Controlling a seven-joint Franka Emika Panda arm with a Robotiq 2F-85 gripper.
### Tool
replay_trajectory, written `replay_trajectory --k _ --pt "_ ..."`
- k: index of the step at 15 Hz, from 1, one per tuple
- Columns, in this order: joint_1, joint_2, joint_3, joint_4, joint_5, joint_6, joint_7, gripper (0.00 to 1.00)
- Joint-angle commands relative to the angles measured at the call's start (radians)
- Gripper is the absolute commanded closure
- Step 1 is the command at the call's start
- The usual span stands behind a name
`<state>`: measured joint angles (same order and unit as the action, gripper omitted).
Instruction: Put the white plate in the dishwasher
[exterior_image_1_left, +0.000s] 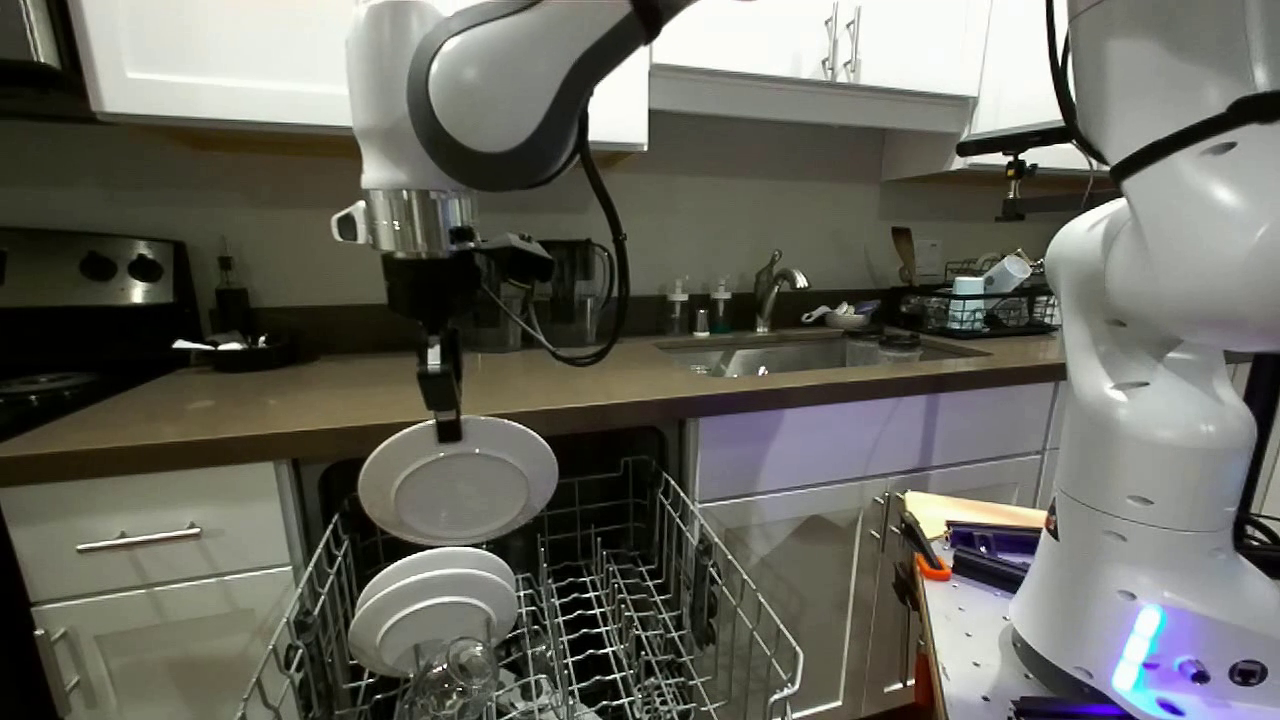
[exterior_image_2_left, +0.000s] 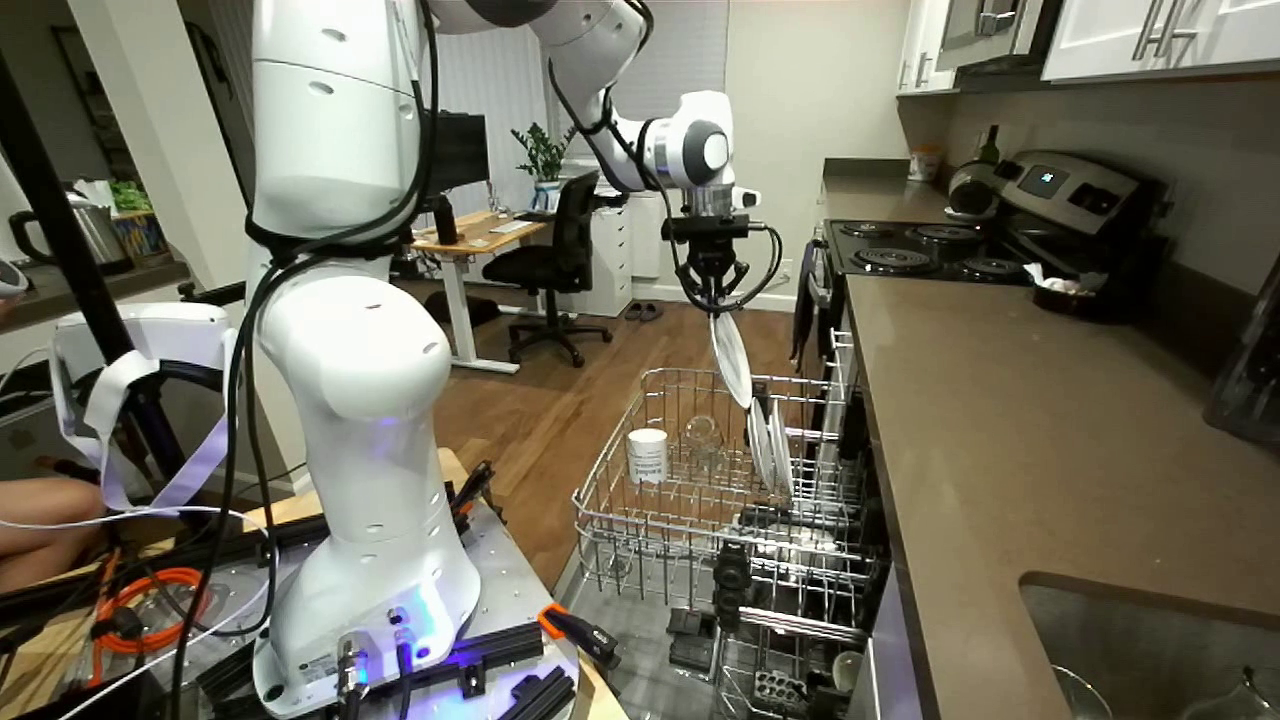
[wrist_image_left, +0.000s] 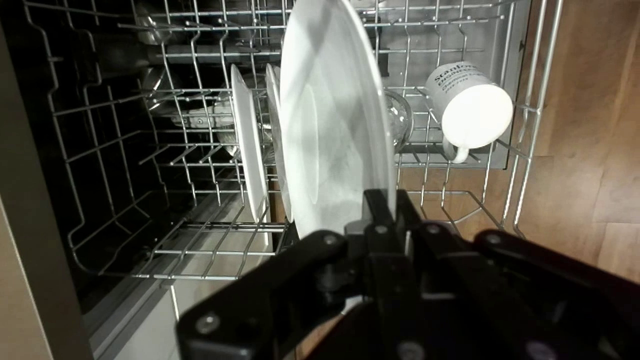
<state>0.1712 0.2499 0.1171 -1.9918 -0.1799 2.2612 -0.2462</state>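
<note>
In an exterior view, the claw (exterior_image_1_left: 447, 432) pinches the top rim of the white plate (exterior_image_1_left: 465, 492), which hangs above the pulled-out rack (exterior_image_1_left: 799, 658) of the dishwasher (exterior_image_1_left: 612, 448), where two other plates (exterior_image_1_left: 412, 618) and a clear glass (exterior_image_1_left: 458, 680) sit. In an exterior view, a white mug (exterior_image_2_left: 647, 456) sits in the rack and the white plate leans, seen nearly edge-on, its lower edge near the two plates' tops; I cannot tell whether they touch. In the wrist view, the fingers (wrist_image_left: 377, 207) grip both sides of the rim, parted only by its thickness.
</note>
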Motion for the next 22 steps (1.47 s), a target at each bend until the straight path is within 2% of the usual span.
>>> replay_trajectory --k 1,11,22 --pt "-0.032 0.037 0.020 0.052 0.048 -0.038 -0.071 0.99" --pt "-0.052 0.122 0.037 0.109 0.089 -0.064 -0.139 0.99" --pt "-0.049 0.237 0.040 0.187 0.070 -0.057 -0.143 0.98"
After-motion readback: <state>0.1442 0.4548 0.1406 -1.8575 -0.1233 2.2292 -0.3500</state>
